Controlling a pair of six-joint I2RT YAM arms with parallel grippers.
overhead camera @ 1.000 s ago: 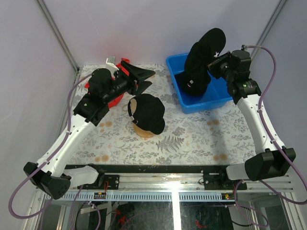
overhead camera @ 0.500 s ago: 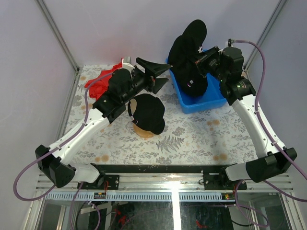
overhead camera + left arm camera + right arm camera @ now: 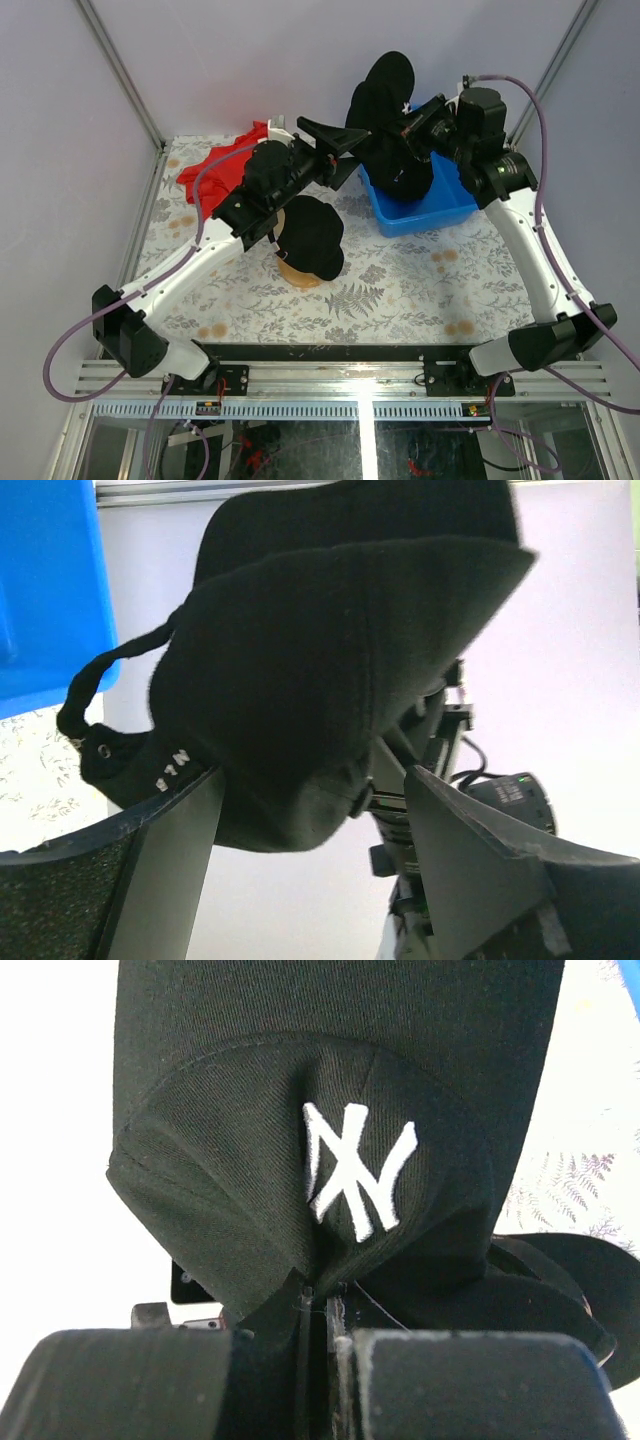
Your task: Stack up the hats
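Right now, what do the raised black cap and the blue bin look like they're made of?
The black cap: soft woven fabric, probably cotton twill, matte; fine diagonal ribbing shows, and its white logo looks embroidered in raised thread. The blue bin: likely moulded plastic, smooth and slightly glossy, with thin stiff walls.

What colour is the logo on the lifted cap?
White logo on a black cap; clearest in the right wrist view.

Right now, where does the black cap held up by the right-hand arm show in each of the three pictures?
Top external: the black cap is raised at upper centre-right, by the blue bin.
Left wrist: it fills the centre; the bin is at upper left.
Right wrist: it fills the frame, white logo facing the camera.
Shared landmark: the blue bin, clear in the top and left wrist views.
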